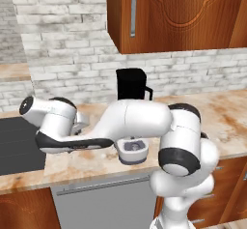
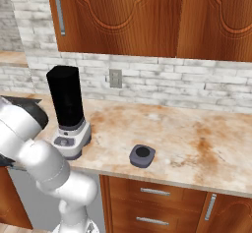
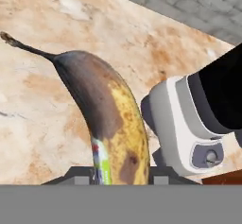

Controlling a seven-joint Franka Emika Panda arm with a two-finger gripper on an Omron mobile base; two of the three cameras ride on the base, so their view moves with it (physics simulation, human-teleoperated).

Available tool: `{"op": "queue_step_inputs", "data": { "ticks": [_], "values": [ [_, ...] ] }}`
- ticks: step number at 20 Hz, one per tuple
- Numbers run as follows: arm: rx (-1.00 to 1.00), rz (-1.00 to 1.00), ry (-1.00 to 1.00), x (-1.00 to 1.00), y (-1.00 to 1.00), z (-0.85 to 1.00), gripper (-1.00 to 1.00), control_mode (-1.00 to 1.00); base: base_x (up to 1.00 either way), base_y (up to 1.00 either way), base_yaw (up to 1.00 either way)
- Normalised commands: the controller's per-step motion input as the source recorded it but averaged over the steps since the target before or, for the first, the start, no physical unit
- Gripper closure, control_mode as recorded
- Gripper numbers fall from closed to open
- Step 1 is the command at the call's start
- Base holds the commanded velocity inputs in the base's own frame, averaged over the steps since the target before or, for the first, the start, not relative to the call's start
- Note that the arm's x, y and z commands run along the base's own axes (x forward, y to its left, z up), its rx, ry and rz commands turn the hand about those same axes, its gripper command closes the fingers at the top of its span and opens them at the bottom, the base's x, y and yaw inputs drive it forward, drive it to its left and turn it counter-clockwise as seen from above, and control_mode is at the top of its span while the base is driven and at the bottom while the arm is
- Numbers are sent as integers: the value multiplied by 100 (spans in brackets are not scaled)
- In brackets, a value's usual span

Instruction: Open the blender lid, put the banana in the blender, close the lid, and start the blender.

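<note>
The blender lid (image 2: 142, 156) lies on the marble table (image 2: 197, 143) to the right of the blender (image 2: 66, 111), off the open jar so fruit can go in. The jaws are closed on the banana (image 3: 111, 119), gripping its lower end beside the blender base, probably to carry it to the jar. A small sticker (image 3: 100, 164) on the banana shows red and green; no lettering is legible

the blender (image 2: 68, 110), a tall black jar on a light grey base with a round front dial, stands upright and uncapped on the counter. the blender lid (image 2: 142, 156) lies flat well right of it. the banana (image 3: 111, 124), brownish-yellow with a dark stem, is held in the gripper just beside the base.
</note>
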Motion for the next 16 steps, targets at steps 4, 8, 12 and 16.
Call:
{"op": "queue_step_inputs", "data": {
  "ticks": [4,8,12,16],
  "values": [
    [0,-9,-33,-35,-67,100,100,-100,0,0,0],
    [3,-8,-42,-33,-80,100,100,-100,0,0,0],
    [1,-7,-36,-21,-81,100,100,-100,0,0,0],
    [0,-11,-31,-6,-70,100,100,-100,0,0,0]
  ]
}}
